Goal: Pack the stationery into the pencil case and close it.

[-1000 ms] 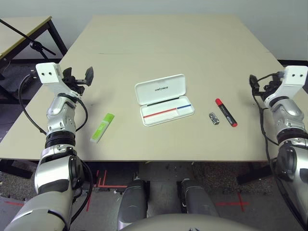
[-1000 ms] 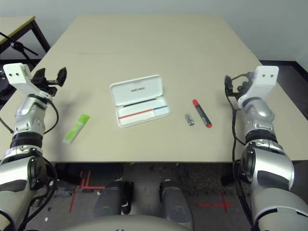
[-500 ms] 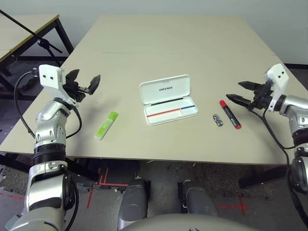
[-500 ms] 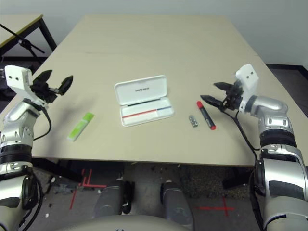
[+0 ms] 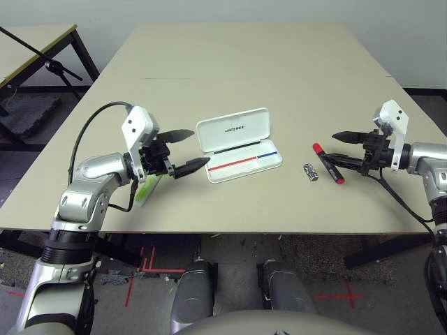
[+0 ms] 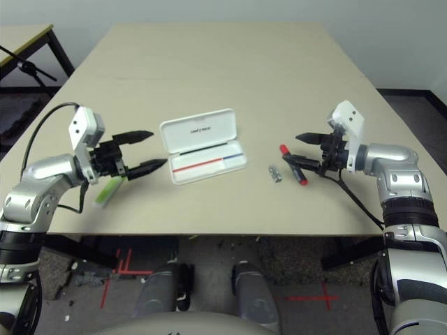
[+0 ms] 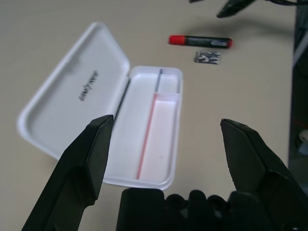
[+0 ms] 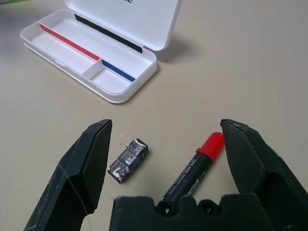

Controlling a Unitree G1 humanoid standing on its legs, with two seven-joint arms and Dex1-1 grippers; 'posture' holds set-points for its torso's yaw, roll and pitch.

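The white pencil case [image 5: 239,146] lies open mid-table, its lid [image 7: 77,103] folded back and its tray [image 8: 82,53] empty, with a red-blue stripe inside. My left gripper [image 5: 201,146] hovers open just left of the case, pointing at it. The lime-green highlighter [image 6: 106,193] lies under that wrist, partly hidden. To the right of the case lie the red-and-black marker [image 5: 328,163] and the small silver-black wrapped eraser [image 5: 311,172]. My right gripper [image 5: 330,146] is open, with its fingertips over the marker's red cap. The marker [image 8: 195,168] and eraser [image 8: 127,160] lie between its fingers.
The beige table [image 5: 244,63] stretches far behind the case. Its front edge runs close below the objects. A second table [image 5: 35,38] and a black stand [image 5: 52,66] are off to the far left, beyond the table's left edge.
Both arms have swung inward and down. The left gripper moved right over the highlighter toward the case. The right gripper moved left over the marker. Both stayed open.
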